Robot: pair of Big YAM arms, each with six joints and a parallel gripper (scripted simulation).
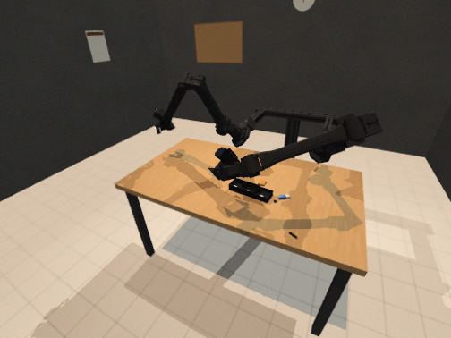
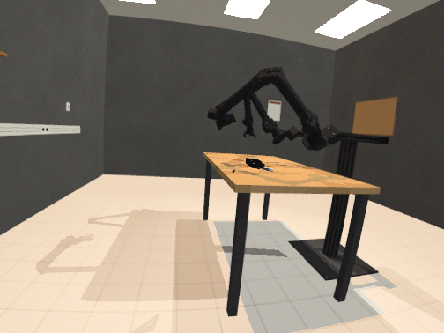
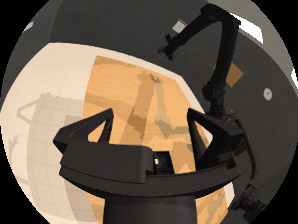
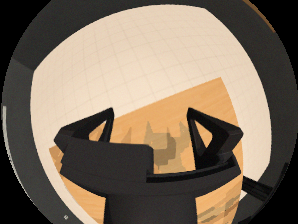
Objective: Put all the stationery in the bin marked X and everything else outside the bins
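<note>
A long black bin unit [image 1: 251,189] stands on the middle of the wooden table; it also shows small in the exterior view [image 2: 254,162]. I cannot make out any X mark. A small orange item [image 1: 262,182] lies at the bin's far side. A small blue item [image 1: 283,196] and a tiny dark item [image 1: 274,201] lie just right of the bin. A short black stick [image 1: 293,234] lies near the front edge. My left gripper [image 1: 218,164] [image 3: 150,112] is open and empty, high above the table. My right gripper [image 1: 159,122] [image 4: 150,111] is open and empty, high beyond the table's far left corner.
The arms' black mounting stand [image 2: 348,194] rises behind the table's back edge. The left arm's long forearm [image 1: 291,154] stretches across the air above the back half of the table. The right arm [image 3: 213,50] shows raised high in the left wrist view.
</note>
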